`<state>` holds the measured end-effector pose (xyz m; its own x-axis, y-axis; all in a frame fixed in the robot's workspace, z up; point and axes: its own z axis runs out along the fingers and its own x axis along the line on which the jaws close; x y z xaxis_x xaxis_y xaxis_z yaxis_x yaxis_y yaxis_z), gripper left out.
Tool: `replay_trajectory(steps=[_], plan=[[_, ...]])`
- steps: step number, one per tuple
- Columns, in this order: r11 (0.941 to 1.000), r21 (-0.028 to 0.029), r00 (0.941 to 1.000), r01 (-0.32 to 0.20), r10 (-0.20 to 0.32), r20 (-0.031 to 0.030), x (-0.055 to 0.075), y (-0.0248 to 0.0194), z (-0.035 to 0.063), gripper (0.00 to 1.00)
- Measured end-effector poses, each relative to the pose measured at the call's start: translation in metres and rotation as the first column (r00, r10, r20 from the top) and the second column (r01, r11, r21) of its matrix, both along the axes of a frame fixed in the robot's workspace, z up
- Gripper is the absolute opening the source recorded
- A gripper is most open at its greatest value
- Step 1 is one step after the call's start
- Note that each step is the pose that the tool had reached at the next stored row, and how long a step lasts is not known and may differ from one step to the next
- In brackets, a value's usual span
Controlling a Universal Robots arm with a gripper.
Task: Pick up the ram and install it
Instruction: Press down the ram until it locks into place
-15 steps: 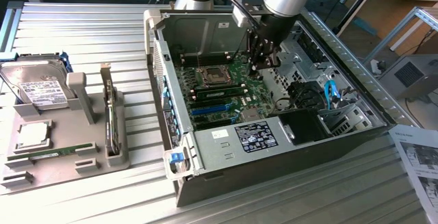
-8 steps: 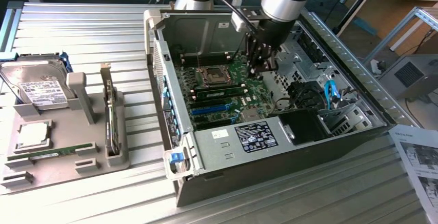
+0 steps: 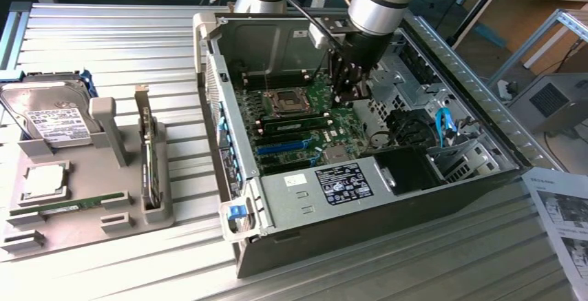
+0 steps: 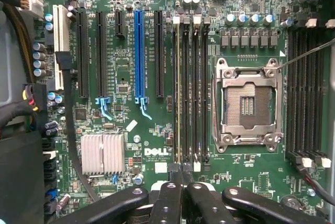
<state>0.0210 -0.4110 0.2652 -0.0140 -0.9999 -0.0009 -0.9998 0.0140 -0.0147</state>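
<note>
Wrist view: the thin green ram stick [image 4: 178, 93] stands edge-on in a black slot, running lengthwise toward the closed, empty black gripper [image 4: 180, 192]; "DELL" [image 4: 156, 152] marks the green motherboard [image 4: 131, 67].

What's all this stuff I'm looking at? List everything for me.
computer case: one, black and grey, open, on the metal table
motherboard: one, green, inside the case
processor socket: one, silver, empty
memory slots: two banks, black, either side of the socket
heatsink: one, silver, on the motherboard
tray: one, grey, exterior view's left
hard drive: one, silver, in the tray
ram: two, green, one in a motherboard slot, one on edge in the tray
card with metal bracket: one, upright in the tray
paper sheet: one, white, exterior view's right
robot arm: one, silver
gripper: one, black, shut, over the motherboard
</note>
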Motion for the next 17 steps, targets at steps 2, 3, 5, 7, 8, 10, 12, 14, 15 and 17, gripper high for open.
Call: replay_trajectory(steps=[2,3,5,7,8,10,12,14,15,17], plan=[[1.0000,0.0001,1.0000,0.000,0.000,0.0023,0.000,0.0000,-0.0036,0.11],[1.0000,0.0001,1.0000,0.000,0.000,0.0038,0.000,0.0000,-0.0054,0.11],[1.0000,0.0001,1.0000,0.000,0.000,0.0073,0.000,-0.0001,-0.0099,0.11],[1.0000,0.0001,1.0000,0.000,0.000,0.0096,0.000,-0.0001,-0.0129,0.11],[1.0000,0.0001,0.9999,0.000,0.000,0.0105,0.000,-0.0001,-0.0142,0.11],[1.0000,0.0001,0.9999,0.000,0.000,0.0128,0.000,-0.0003,-0.0186,0.11],[1.0000,0.0001,0.9999,0.001,-0.001,0.0167,0.000,-0.0003,-0.0232,0.11],[1.0000,0.0000,0.9998,0.001,-0.001,0.0196,0.000,-0.0003,-0.0252,0.11],[1.0000,0.0000,0.9998,0.001,-0.001,0.0196,0.000,-0.0003,-0.0252,0.11],[1.0000,0.0001,0.9998,0.001,-0.001,0.0197,0.000,-0.0003,-0.0252,0.11]])
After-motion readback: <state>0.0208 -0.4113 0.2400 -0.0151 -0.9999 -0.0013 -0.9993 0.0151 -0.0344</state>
